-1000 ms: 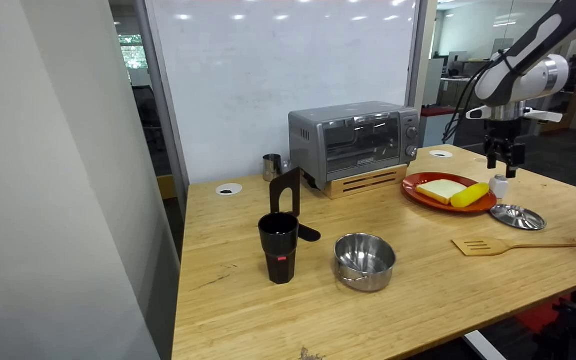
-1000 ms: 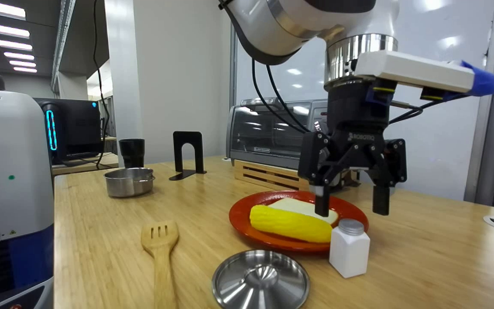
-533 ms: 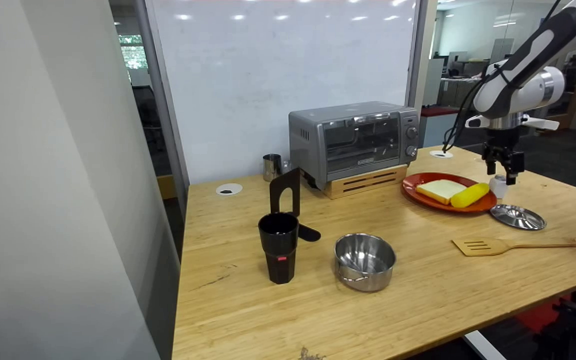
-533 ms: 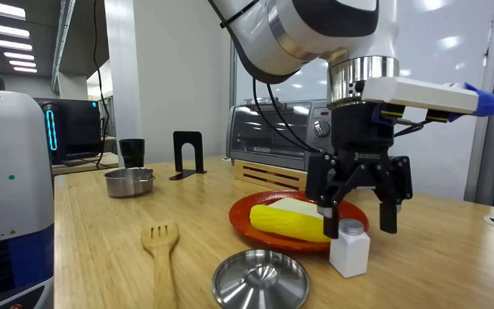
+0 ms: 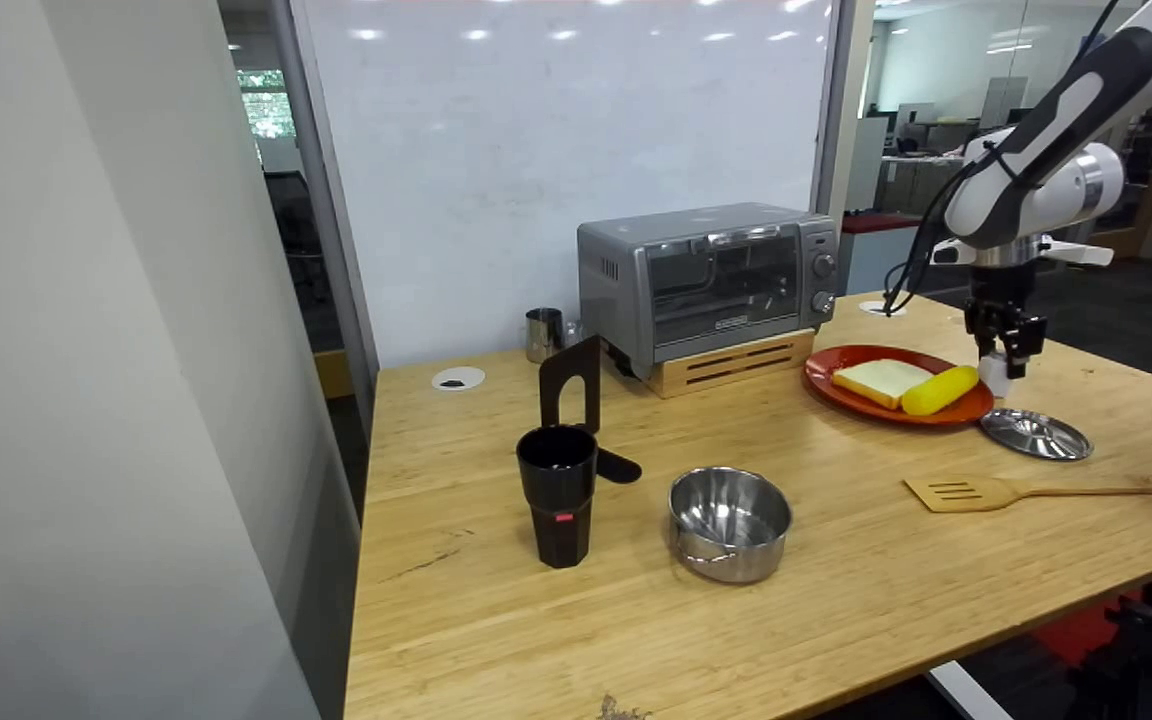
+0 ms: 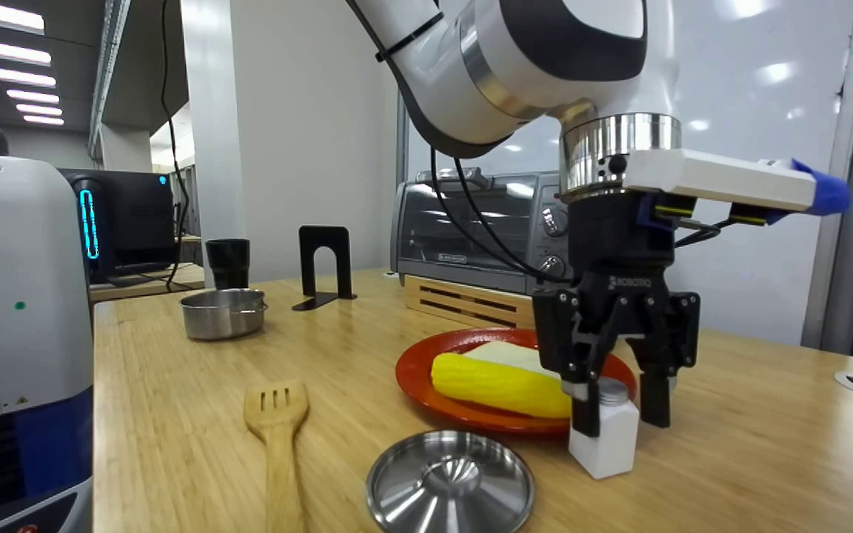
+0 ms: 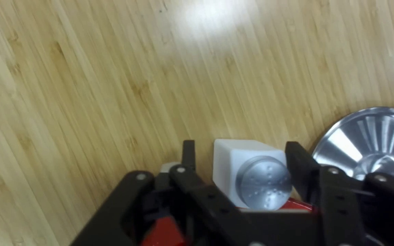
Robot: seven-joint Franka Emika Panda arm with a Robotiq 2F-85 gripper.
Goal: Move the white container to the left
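In an exterior view the wooden surface [image 5: 496, 640] carries a steel bowl [image 5: 731, 528]. Clockwise around it: a black cup [image 5: 558, 500] at nine o'clock, a bookend [image 5: 591, 390] at ten, a slotted stand [image 5: 736, 369] at twelve, a red plate [image 5: 821, 376] before two, the white container [image 5: 995, 380] at two, a steel lid [image 5: 1036, 436] past two, a wooden spatula [image 5: 996, 493] at three. Whether container and plate touch is hard to tell.

The arm [image 6: 523, 81] is glossy white with a curved black panel [image 6: 574, 41], a shiny silver collar [image 6: 619, 148] and thin black cables [image 6: 480, 220] — its gripper [image 6: 620, 420] mostly black, with pale ROBOTIQ lettering [image 6: 630, 282], round silvery screw heads [image 7: 141, 176] and blunt squared fingers [image 6: 654, 400] — and a white side bar [image 6: 726, 181] ends in bright blue.
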